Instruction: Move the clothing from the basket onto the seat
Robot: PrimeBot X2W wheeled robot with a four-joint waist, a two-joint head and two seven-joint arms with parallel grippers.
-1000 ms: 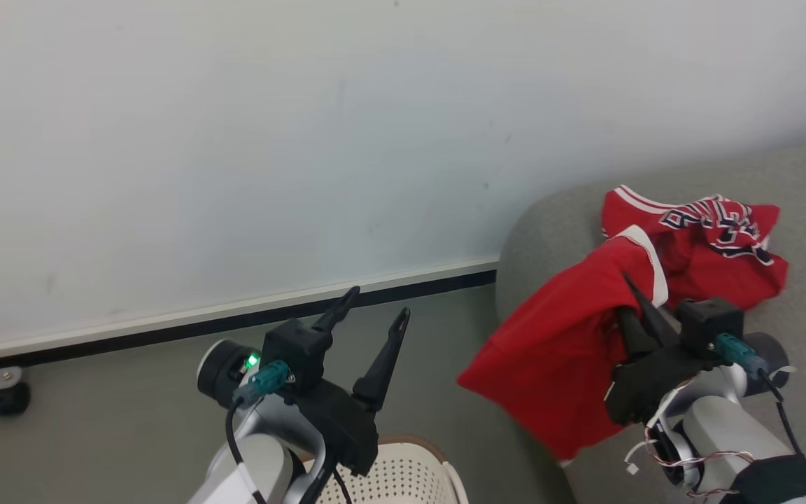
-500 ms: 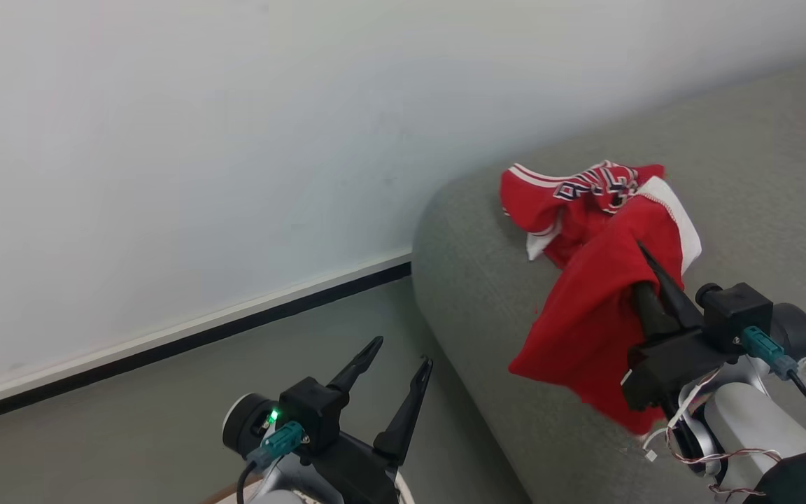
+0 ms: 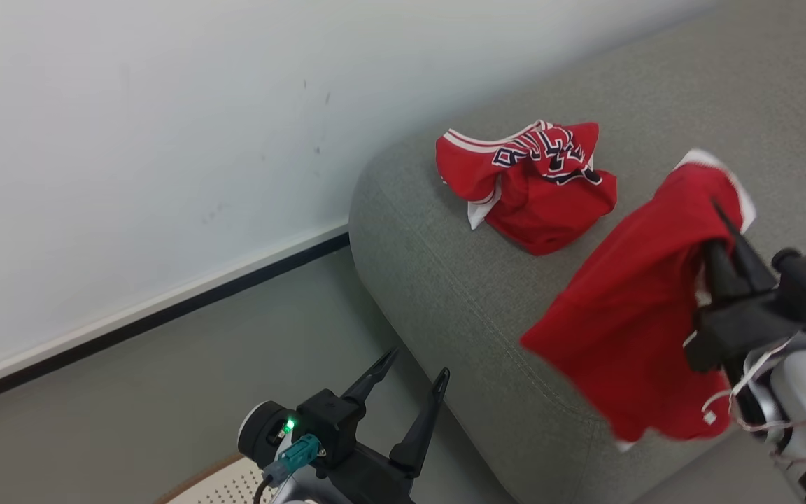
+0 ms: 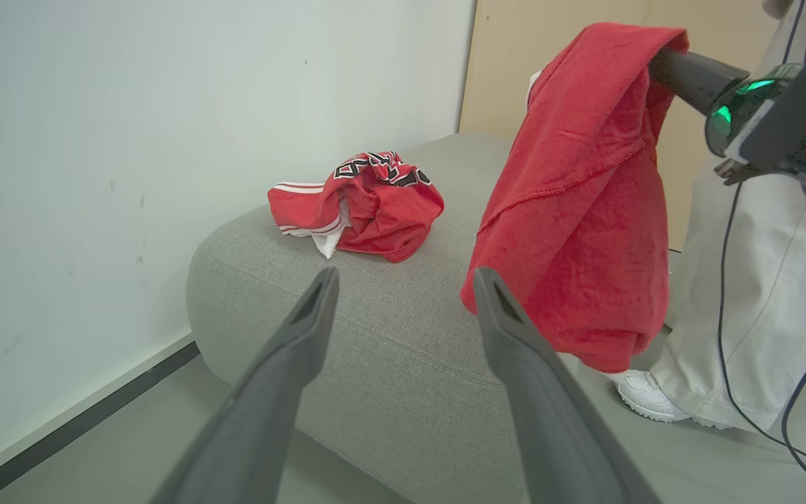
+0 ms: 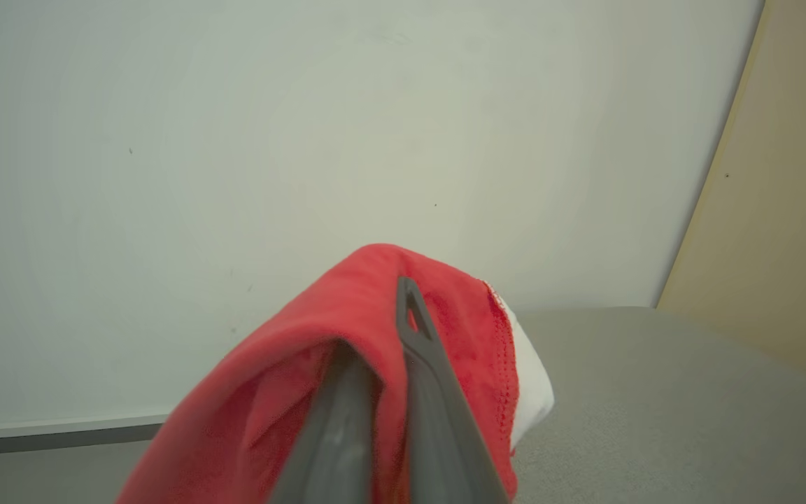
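My right hand (image 3: pixel 719 227) is clamped tight on the plain red garment (image 3: pixel 627 329), fingers pressed together with the cloth bunched between and over them. In the right wrist view one finger lies outside the fabric and the other is wrapped in it. The garment hangs in a long loose drape from that grip, with white trim showing at the top by the fingertips. From the head view it hangs in front of the sofa (image 3: pixel 459 280), across its front edge. From the left wrist view its lower hem looks clear of the cushion, though I cannot tell for certain whether it brushes the upholstery.

The jersey (image 3: pixel 536 182) lies crumpled on top of the sofa near the rounded corner by the wall (image 3: pixel 165 105), lettering up, striped trim and a bit of white lining showing on its left side. It is well apart from the hanging garment.

My left hand (image 3: pixel 417 364) is low at the bottom of the head view, fingers spread wide and empty, in front of the sofa over the floor (image 3: pixel 200 364). A slice of the basket (image 3: pixel 196 481) shows just beside it at the bottom edge, brown rim and perforated white wall.

A person's leg (image 4: pixel 746 280) in pale trousers with a white shoe stands behind the hanging garment in the left wrist view
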